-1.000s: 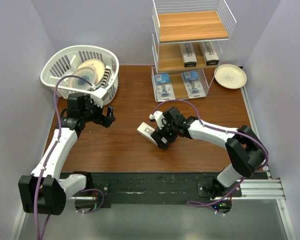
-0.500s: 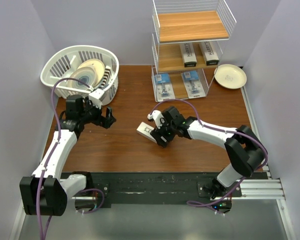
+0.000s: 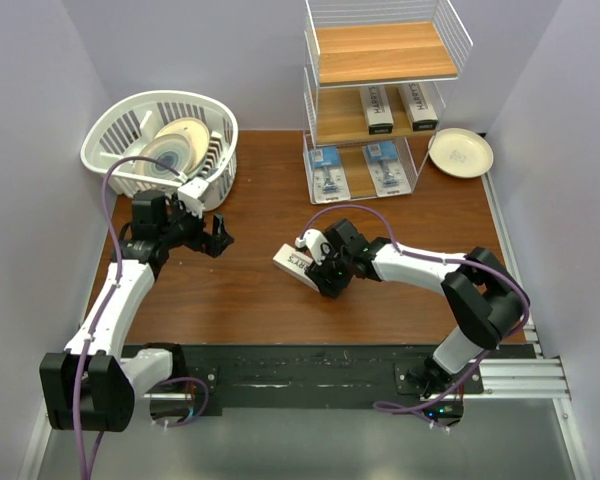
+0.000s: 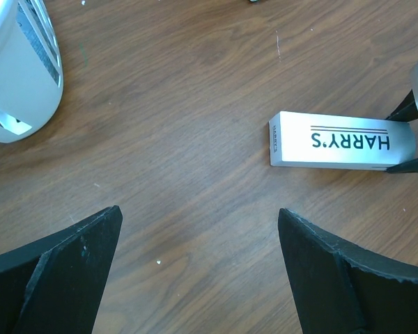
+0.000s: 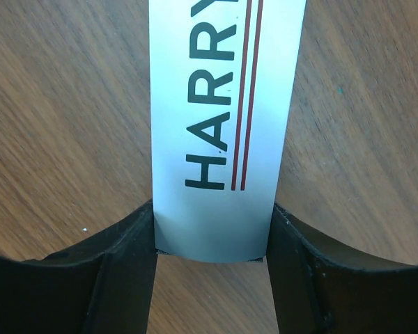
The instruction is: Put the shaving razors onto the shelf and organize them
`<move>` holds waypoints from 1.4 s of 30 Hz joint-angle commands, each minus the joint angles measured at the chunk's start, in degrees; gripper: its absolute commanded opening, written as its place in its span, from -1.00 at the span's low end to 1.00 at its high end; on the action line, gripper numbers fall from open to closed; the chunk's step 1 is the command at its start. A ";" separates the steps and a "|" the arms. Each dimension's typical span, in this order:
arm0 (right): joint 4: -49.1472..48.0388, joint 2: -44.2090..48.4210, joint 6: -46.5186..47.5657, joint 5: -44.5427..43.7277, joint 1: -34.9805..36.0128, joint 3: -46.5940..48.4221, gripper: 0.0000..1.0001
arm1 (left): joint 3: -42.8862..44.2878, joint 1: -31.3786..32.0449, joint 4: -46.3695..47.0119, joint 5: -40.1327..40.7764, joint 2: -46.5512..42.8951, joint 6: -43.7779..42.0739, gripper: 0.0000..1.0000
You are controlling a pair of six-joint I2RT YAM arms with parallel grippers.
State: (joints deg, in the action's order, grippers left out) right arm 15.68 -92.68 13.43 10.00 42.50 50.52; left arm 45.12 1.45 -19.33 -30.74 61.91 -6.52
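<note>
At the far edge of the brown wooden table (image 3: pixel 250 300), right of its middle, stands the tall white wire shelf with three light-brown wooden tiers (image 3: pixel 385 52), and most of the job already sits on it. In the far left corner is the white slatted plastic basket (image 3: pixel 110 130) with round cream plates (image 3: pixel 175 145) leaning inside. One more round cream plate (image 3: pixel 461 152) lies in the far right corner, just beside the shelf.

Four of the five packs are shelved. Two long narrow white "HARRY'S" boxes (image 3: pixel 377 108) lie side by side on the middle tier, and two flat clear blister packs with blue-white cards (image 3: pixel 328 172) lie side by side on the bottom tier. I see no pack on the top tier.

The fifth pack, a third long white "HARRY'S" box (image 4: pixel 341 141), lies flat near the middle of the table, well apart from the shelf. The right gripper (image 3: pixel 325 272) is down on it. In its wrist view the two black fingers (image 5: pixel 125 264) press against both long sides of the box's end, so I take it as clamped on.

The left gripper (image 3: pixel 208 235) hangs near the left edge, just this side of the basket, its fingers spread wide over bare wood and holding nothing.

What is left, as I judge it, is to lift this last box, carry it to the far edge and lay it beside its two fellows.
</note>
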 commanded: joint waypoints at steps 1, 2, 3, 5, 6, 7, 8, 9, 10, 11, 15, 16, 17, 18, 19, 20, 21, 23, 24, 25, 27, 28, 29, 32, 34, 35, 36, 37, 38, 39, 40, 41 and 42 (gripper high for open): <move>1.88 3.90 -2.79 -1.03 0.22 5.80 0.11 | 0.40 -0.66 2.46 -1.34 0.49 0.90 1.00; 2.77 5.83 -3.41 -1.21 0.21 6.95 0.11 | 0.40 -0.66 2.72 -1.34 1.19 0.90 1.00; 3.56 6.89 -4.54 -2.43 0.04 9.22 0.09 | 0.58 -0.66 2.98 -1.51 1.54 1.07 1.00; 5.23 9.78 -6.21 -3.32 -0.75 12.13 0.04 | 0.58 -0.66 4.38 -1.86 2.94 1.86 0.99; 5.67 10.59 -6.66 -4.02 -1.19 12.93 0.02 | 0.84 -0.66 4.83 -2.04 3.56 2.30 0.99; 6.02 11.12 -7.10 -4.54 -1.45 13.72 -0.02 | 1.28 -0.66 5.35 -2.39 4.26 3.09 0.99; 6.46 12.08 -8.23 -5.07 -2.41 15.55 -0.04 | 1.72 -0.66 5.97 -2.65 5.75 3.36 0.99; 7.34 12.52 -8.85 -5.25 -3.03 16.44 -0.06 | 2.85 -0.66 6.15 -3.00 6.55 3.62 0.98; 7.69 12.96 -9.38 -5.43 -3.56 17.15 -0.09 | 3.65 -0.66 6.24 -3.01 7.43 3.88 0.98; 7.96 13.49 -10.43 -5.69 -4.70 18.37 -0.10 | 4.44 -0.66 6.41 -3.10 9.35 4.15 0.98; 9.63 15.51 -12.99 -8.41 -7.25 20.75 -0.11 | 9.36 -0.66 7.20 -3.53 13.67 5.38 0.96; 9.89 15.69 -12.99 -9.46 -7.95 21.19 -0.11 | 10.24 -0.66 7.29 -3.62 14.46 5.82 0.96; 10.15 15.78 -14.82 -9.91 -9.09 22.15 -0.12 | 11.12 -0.66 7.29 -3.54 16.12 5.82 0.95; 10.94 15.87 -15.27 -10.43 -9.71 22.77 -0.12 | 12.78 -0.66 7.20 -3.62 16.83 5.91 0.95; 11.30 15.95 -15.71 -11.31 -10.07 23.47 -0.13 | 13.58 -0.66 7.20 -3.62 17.45 5.91 0.95; 11.47 15.96 -16.24 -12.27 -10.59 24.53 -0.14 | 14.98 -0.58 7.12 -3.54 18.85 6.00 0.95; 11.74 16.04 -16.50 -12.89 -10.68 25.06 -0.15 | 15.60 -0.66 7.12 -3.45 19.38 6.00 0.94; 12.26 15.78 -16.77 -14.04 -11.04 27.07 -0.14 | 17.01 -0.58 7.73 -3.36 20.79 6.09 0.94; 12.61 15.43 -16.86 -14.48 -11.21 27.78 -0.14 | 17.45 -0.57 7.82 -3.36 21.14 6.08 0.94; 12.71 14.56 -17.29 -14.92 -11.39 29.35 -0.14 | 17.80 -0.57 8.17 -3.36 21.67 6.08 0.93; 12.44 13.41 -17.74 -15.45 -11.74 30.86 -0.14 | 18.59 -0.57 8.08 -3.45 22.11 6.08 0.94; 12.18 12.01 -18.17 -15.71 -11.91 32.08 -0.14 | 18.77 -0.57 8.00 -3.45 22.20 6.08 0.94; 11.92 11.48 -18.44 -16.06 -12.09 32.70 -0.14 | 18.86 -0.57 7.82 -3.45 22.11 6.08 0.94; 11.48 8.76 -19.14 -17.38 -12.44 34.99 -0.14 | 18.69 -0.57 7.38 -3.36 21.94 5.91 0.93; 11.56 7.61 -20.11 -18.08 -12.97 36.13 -0.11 | 18.25 -0.57 7.64 -3.45 21.50 5.91 0.93; 11.39 6.56 -20.20 -18.09 -13.23 36.57 -0.11 | 17.64 -0.57 7.73 -3.45 21.24 5.82 0.93; 11.30 6.12 -20.29 -18.09 -13.32 36.93 -0.11 | 17.37 -0.57 7.82 -3.45 20.97 5.91 0.93; 11.21 5.68 -20.29 -18.43 -13.50 37.80 -0.10 | 17.02 -0.57 7.99 -3.45 20.80 6.00 0.93; 11.04 4.63 -20.37 -18.61 -13.50 38.24 -0.10 | 16.49 -0.57 8.17 -3.45 20.71 6.00 0.93; 10.95 4.18 -20.46 -18.61 -13.50 38.77 -0.10 | 16.14 -0.57 8.34 -3.53 20.45 6.08 0.93; 10.95 3.66 -20.55 -18.87 -13.58 39.91 -0.10 | 15.79 -0.57 8.87 -3.54 20.10 6.08 0.93; 11.30 3.30 -20.90 -19.22 -13.67 40.44 -0.10 | 15.26 -0.57 8.96 -3.62 19.92 6.08 0.93; 11.47 2.86 -21.08 -19.05 -13.67 40.79 -0.10 | 15.00 -0.57 9.05 -3.71 19.74 6.08 0.93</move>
State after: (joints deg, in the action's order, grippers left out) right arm 29.67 -89.36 -5.67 -6.61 29.45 86.80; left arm 61.23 1.23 -12.82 -32.88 83.88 -1.06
